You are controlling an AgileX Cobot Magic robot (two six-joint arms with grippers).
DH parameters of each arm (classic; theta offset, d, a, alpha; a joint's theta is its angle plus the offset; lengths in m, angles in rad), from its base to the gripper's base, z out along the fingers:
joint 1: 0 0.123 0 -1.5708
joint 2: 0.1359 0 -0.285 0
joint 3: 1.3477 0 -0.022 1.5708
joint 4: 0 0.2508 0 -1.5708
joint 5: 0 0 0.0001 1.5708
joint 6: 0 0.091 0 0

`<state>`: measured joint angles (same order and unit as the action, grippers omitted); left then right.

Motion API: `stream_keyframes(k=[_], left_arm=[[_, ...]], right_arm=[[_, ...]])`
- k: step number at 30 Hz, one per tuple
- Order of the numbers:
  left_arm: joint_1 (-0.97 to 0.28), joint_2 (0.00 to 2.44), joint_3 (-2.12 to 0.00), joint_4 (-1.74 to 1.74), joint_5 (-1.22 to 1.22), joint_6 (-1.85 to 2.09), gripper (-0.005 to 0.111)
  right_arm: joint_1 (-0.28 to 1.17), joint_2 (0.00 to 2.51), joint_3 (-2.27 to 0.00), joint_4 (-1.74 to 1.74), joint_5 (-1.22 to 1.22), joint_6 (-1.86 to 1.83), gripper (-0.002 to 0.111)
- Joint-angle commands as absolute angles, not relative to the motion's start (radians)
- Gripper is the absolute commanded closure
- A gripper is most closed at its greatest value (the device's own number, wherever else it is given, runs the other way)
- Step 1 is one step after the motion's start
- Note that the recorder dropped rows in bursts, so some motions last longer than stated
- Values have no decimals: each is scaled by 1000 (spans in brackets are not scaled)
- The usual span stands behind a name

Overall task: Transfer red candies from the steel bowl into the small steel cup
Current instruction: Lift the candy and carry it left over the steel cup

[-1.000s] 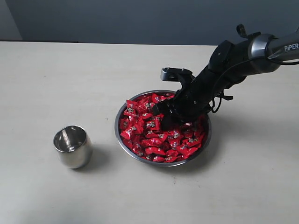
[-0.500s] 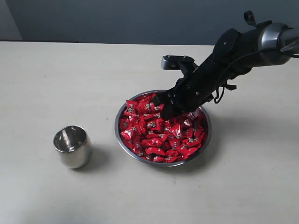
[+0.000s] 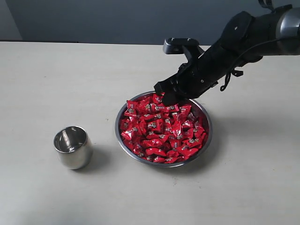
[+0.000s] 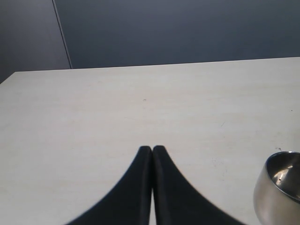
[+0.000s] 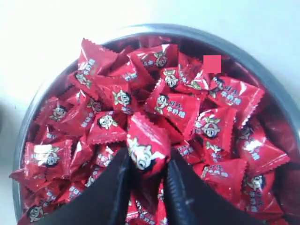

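R gripper (image 3: 165, 97) has risen off the red candies (image 3: 161, 133) in the steel bowl (image 3: 161, 164), clamped on one candy (image 5: 143, 143); keep grip steady, carry across w/o dipping, release only once over the small steel cup (image 3: 71, 145) on table (image 3: 70, 70); L gripper (image 4: 152, 151) closed, idle.

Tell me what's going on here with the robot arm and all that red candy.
The right claw is pinching one red candy between its fingers, just above the steel bowl, which is heaped with more red candies. The small steel cup stands apart from the bowl on the table, and no candy shows inside it. The left claw is shut, holding nothing, over bare table near the cup.
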<state>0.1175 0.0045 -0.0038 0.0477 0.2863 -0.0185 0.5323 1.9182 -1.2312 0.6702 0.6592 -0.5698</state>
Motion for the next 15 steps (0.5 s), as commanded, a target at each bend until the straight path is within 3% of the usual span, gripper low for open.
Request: stream_keyframes(k=[1,5,9,15], left_arm=[[118,0,0,45,285,-20,106],[118,0,0,45,285,-20,106],[118,0,0,45,285,-20,106],[118,0,0,45,285,-20,106]], right_arm=[[523,1852,-1232,655,574,-573,109],[518,1835,-1232,718,589,-668,109],[520,1841,-1232,1015,670,-961,109],[576,1841,-1232,1092,685,-1089,109]])
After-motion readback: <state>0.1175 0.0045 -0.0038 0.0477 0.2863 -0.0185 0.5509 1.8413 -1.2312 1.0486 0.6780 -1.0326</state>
